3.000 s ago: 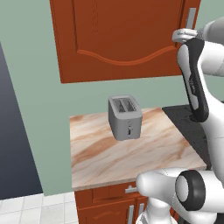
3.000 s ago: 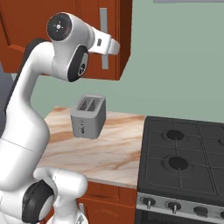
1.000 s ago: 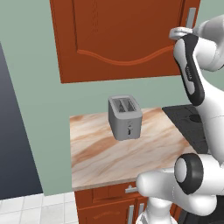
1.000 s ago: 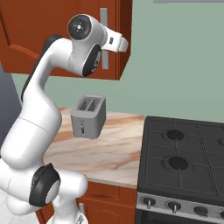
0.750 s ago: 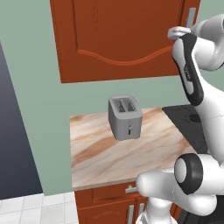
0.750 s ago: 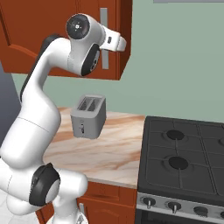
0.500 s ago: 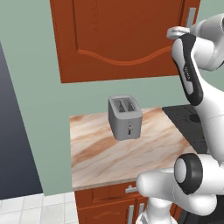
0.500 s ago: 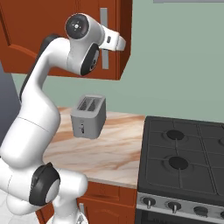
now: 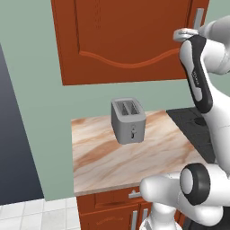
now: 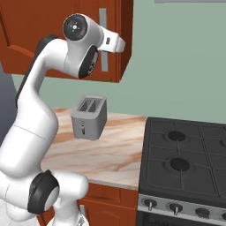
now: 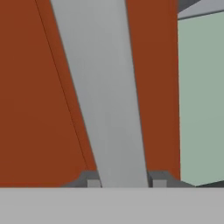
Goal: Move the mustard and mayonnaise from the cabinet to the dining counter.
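Pincer sits right up against the long grey handle of the cabinet, with one dark finger tip on each side of the bar — the tips look close to it, but I cannot tell if they are squeezing it or just near it. In the hand view the handle runs up and away from the pincer, leaning a bit, with red-brown door wood on both sides of it and pale green wall past the door edge to one side. In the left base view the white arm reaches high up, and its hand end is at the handle near the door's edge. In the right base view the hand end is at the same grey bar on the slightly open door. The cabinet door is only slightly open, so the mustard and mayonnaise cannot be seen. Well below the pincer is a small bench of beige stone with brown streaks, and a grey toaster stands on it near the wall. Beside that bench, low down from the pincer, is a black stove with round burners and knobs along its front.
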Robot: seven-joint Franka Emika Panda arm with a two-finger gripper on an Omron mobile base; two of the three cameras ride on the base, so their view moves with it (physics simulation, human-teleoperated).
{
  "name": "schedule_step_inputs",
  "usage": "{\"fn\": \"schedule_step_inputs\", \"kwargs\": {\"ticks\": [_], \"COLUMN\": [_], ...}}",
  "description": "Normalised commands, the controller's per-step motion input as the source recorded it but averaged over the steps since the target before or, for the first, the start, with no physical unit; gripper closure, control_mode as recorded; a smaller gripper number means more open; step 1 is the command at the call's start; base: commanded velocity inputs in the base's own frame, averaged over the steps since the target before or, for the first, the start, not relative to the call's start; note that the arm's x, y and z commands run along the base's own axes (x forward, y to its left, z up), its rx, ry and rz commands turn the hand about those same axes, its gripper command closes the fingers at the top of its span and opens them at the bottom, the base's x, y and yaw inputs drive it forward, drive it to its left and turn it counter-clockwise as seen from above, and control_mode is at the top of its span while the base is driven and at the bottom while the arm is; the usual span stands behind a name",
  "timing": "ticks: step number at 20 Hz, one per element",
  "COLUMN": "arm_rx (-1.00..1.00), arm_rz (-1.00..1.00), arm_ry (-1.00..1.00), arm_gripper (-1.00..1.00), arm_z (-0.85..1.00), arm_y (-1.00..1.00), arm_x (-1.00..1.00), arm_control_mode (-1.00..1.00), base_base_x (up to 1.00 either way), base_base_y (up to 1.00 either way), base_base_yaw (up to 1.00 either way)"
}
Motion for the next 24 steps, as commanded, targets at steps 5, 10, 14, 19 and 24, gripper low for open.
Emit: {"fn": "schedule_step_inputs", "kwargs": {"ticks": [5, 10, 14, 19, 24], "arm_rx": [0.00, 0.00, 0.00, 0.00, 0.00], "arm_rz": [0.02, 0.00, 0.00, 0.00, -0.02], "arm_ry": [-0.01, 0.00, 0.00, 0.00, 0.00], "arm_gripper": [1.00, 1.00, 1.00, 1.00, 1.00], "arm_z": [0.00, 0.01, 0.00, 0.00, 0.00], "arm_y": [0.30, 0.33, 0.38, 0.44, 0.49], "arm_x": [-0.57, -0.70, -0.72, -0.70, -0.70], "arm_control_mode": [-1.00, -1.00, -1.00, -1.00, -1.00], "base_base_x": [0.00, 0.00, 0.00, 0.00, 0.00], "base_base_y": [0.00, 0.00, 0.00, 0.00, 0.00], "base_base_yaw": [0.00, 0.00, 0.00, 0.00, 0.00]}}
